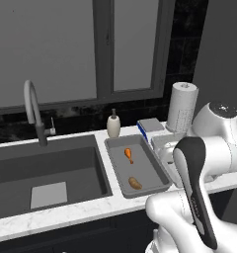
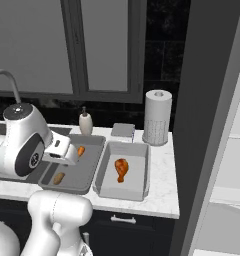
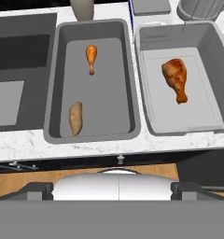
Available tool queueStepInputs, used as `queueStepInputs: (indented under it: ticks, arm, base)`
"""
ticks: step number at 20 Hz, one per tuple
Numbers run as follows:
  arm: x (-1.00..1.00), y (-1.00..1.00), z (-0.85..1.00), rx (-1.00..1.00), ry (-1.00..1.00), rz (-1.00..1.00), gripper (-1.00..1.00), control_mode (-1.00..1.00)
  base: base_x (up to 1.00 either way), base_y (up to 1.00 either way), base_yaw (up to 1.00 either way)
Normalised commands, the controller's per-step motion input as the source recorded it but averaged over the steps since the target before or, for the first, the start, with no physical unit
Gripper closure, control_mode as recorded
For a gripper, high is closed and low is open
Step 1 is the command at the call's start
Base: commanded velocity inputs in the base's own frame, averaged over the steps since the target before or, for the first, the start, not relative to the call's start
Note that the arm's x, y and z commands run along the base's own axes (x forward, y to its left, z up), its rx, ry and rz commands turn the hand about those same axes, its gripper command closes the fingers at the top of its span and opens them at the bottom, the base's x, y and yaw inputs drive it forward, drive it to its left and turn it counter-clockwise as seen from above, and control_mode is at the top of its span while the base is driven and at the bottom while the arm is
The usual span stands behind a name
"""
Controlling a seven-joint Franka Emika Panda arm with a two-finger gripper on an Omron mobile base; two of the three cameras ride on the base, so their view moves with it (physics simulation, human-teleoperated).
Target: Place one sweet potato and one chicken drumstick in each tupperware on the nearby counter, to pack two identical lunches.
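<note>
Grey tupperware twice over on the marble counter (image 3: 20, 142): left tray (image 3: 53, 84) mid-frame with small drumstick (image 3: 91, 57) and sweet potato (image 3: 75, 118); right tray (image 3: 216, 79) with large drumstick (image 3: 176, 78) alone, lacking potato. Likely firm, light, somewhat rounded; best pinched across the middle. Finger spread wide.

Two grey tupperware trays (image 3: 132, 84) (image 3: 142, 60) on the white marbled bench (image 3: 109, 147) — orange-brown drumsticks (image 3: 90, 58) (image 3: 176, 78), tan sweet potato (image 3: 75, 118)

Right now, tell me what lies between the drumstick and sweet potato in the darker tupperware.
Nothing: bare tray floor separates the drumstick from the sweet potato, seen in the hand view.
</note>
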Motion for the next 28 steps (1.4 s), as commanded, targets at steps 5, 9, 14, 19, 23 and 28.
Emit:
queueStepInputs:
  ticks: [5,9,14,19,23,28]
  arm:
    - [-0.05,0.0,0.0,0.0,-0.01,0.0,-1.0,1.0]
    - [0.0,0.0,0.0,0.0,0.0,0.0,-1.0,1.0]
    - [0.0,0.0,0.0,0.0,0.0,0.0,-1.0,1.0]
    - [0.0,0.0,0.0,0.0,0.0,0.0,-1.0,1.0]
    - [0.0,0.0,0.0,0.0,0.0,0.0,-1.0,1.0]
    - [0.0,0.0,0.0,0.0,0.0,0.0,-1.0,1.0]
  base:
    - [-0.52,-0.07,-0.01]
    - [-0.69,-0.27,-0.05]
    - [-0.56,-0.81,-0.1]
    - [-0.59,-0.7,0.0]
    - [-0.17,-0.73,0.0]
    - [0.12,-0.63,0.01]
